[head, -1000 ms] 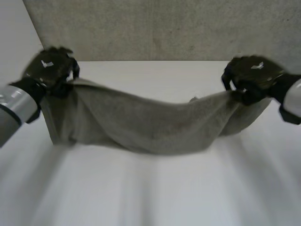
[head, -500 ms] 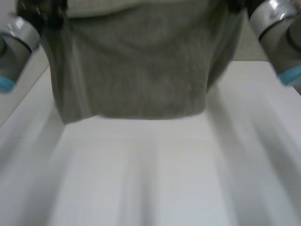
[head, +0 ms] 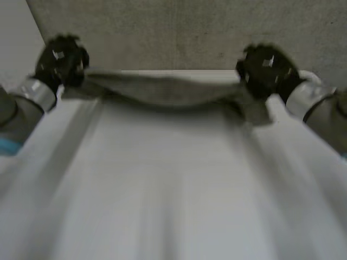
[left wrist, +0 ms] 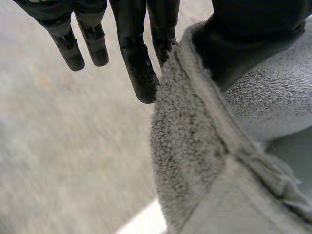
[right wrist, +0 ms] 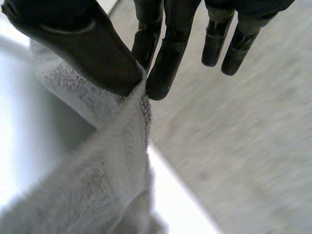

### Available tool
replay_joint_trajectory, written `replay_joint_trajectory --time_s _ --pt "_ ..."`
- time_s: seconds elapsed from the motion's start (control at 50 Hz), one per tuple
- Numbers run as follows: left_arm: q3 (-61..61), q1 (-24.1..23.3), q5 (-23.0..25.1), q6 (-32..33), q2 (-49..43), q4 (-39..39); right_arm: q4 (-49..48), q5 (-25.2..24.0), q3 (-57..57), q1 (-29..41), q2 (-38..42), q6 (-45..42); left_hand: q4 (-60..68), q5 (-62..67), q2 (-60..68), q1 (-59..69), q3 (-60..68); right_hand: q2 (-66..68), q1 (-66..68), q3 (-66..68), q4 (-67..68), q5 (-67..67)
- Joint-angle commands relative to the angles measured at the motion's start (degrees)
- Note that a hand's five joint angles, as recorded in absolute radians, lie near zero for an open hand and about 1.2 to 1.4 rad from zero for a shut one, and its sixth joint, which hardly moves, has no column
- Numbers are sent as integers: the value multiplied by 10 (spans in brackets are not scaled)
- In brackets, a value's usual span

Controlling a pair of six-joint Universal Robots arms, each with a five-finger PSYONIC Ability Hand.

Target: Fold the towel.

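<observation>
Item: towel (head: pixel 162 91), grey, stretched across the upper frame over the far surface (head: pixel 173 189).
Left hand (head: pixel 58 57), upper left: fingers (left wrist: pixel 141 73) and thumb clamped on one end.
Right hand (head: pixel 265 65), upper right: clamped on the other end.
Step, as judged: spreading.
Next move: lay the towel flat, ends level.

towel (head: pixel 162 92): grey | table (head: pixel 162 195): white | left robot hand (head: pixel 59 57): black | right robot hand (head: pixel 265 67): black

I take this for a lab or test room. My arms work at a plain white table (head: pixel 162 189). A bare, speckled grey surface (head: pixel 190 32) lies beyond its far edge.
</observation>
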Motion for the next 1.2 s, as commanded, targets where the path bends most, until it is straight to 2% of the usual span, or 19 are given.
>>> replay_joint_trajectory --time_s 0.02,0.06,0.08,0.12,0.18,0.22,0.24,0.28,0.3,0.34,0.4,0.46,0.5,0.56,0.66,0.74,0.82,0.94,1.2 --pt "-122 32 34 83 14 15 -6 -21 120 -10 -12 -55 -38 32 30 59 -33 43 49 -30 -44 31" --pt "-167 43 51 97 57 13 0 -18 157 -23 -76 -58 -38 32 30 59 -33 43 49 -30 -44 31" --pt "-167 43 51 97 58 13 0 -18 158 -23 -77 -57 -38 32 30 59 -33 43 49 -30 -44 31" --pt "-208 57 70 94 124 0 19 -23 189 -50 -183 -44 -38 32 30 59 -33 43 49 -30 -44 31" --pt "-229 71 83 91 160 -10 30 -32 197 -70 -229 -29 -38 32 30 59 -33 43 49 -30 -44 31" --pt "-262 105 117 81 229 -27 45 -74 198 -118 -301 14 -38 32 30 59 -33 43 49 -30 -44 31" --pt "-262 105 117 81 229 -27 45 -74 198 -118 -302 15 -38 32 30 59 -33 43 49 -30 -44 31" --pt "-271 123 144 65 269 -41 52 -131 191 -155 -319 45 -38 32 30 59 -33 43 49 -30 -44 31" --pt "-271 123 144 65 269 -41 52 -131 191 -155 -319 45 -38 32 30 59 -33 43 49 -30 -44 31" --pt "-266 129 149 52 272 -43 61 -172 188 -176 -298 56 -38 32 30 59 -33 43 49 -30 -44 31" --pt "-263 129 149 47 269 -44 64 -176 186 -176 -265 52 -38 32 30 59 -33 43 49 -30 -44 31" --pt "-260 123 146 49 240 -43 77 -162 173 -155 -188 36 -38 32 30 59 -33 43 49 -30 -44 31" --pt "-252 111 144 52 203 -44 98 -131 153 -130 -126 -10 -38 32 30 59 -33 43 49 -30 -44 31" --pt "-239 101 144 52 169 -44 113 -98 134 -115 -76 -61 -38 32 30 59 -33 43 49 -30 -44 31" --pt "-206 94 143 53 121 -45 123 -59 83 -88 -24 -83 -38 32 30 59 -33 43 49 -30 -44 31" --pt "-177 93 138 52 92 -45 119 -52 50 -80 2 -75 -38 32 30 59 -33 43 49 -30 -44 31" --pt "-121 83 92 52 45 -46 117 -43 -14 -67 56 -74 -38 32 30 59 -33 43 49 -30 -44 31" --pt "-36 62 60 53 -25 -57 110 -45 -99 -49 136 -83 -38 32 30 59 -33 43 49 -30 -44 31" --pt "86 54 49 55 -133 -83 68 -41 -228 -22 255 -94 -38 32 30 59 -33 43 49 -30 -44 31"
